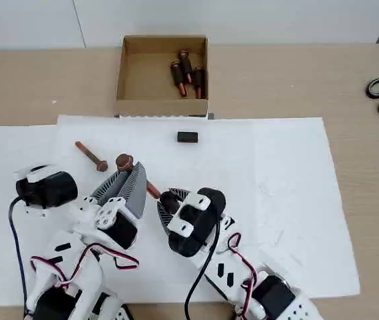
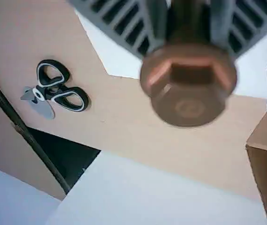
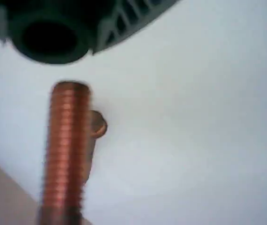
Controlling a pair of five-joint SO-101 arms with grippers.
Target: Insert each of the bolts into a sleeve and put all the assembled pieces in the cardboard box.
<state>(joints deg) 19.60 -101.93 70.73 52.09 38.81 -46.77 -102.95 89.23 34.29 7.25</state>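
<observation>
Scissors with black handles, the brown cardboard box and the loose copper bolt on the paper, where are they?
Black-handled scissors point(image 2: 43, 107): left wrist view, grey blade.
Brown cardboard box point(image 1: 146, 73): high view, bare floor.
Loose copper bolt point(image 1: 90, 155): high view, middle of shank.

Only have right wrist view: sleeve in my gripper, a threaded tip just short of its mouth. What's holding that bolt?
Observer: The left gripper, shut on the held bolt just behind its head.
Operator: Parts left besides my held sleeve?
Observer: One loose bolt and one loose sleeve, apart on the white paper.
Operator: Box?
Observer: The cardboard box holds several assembled pieces in its right half.
</observation>
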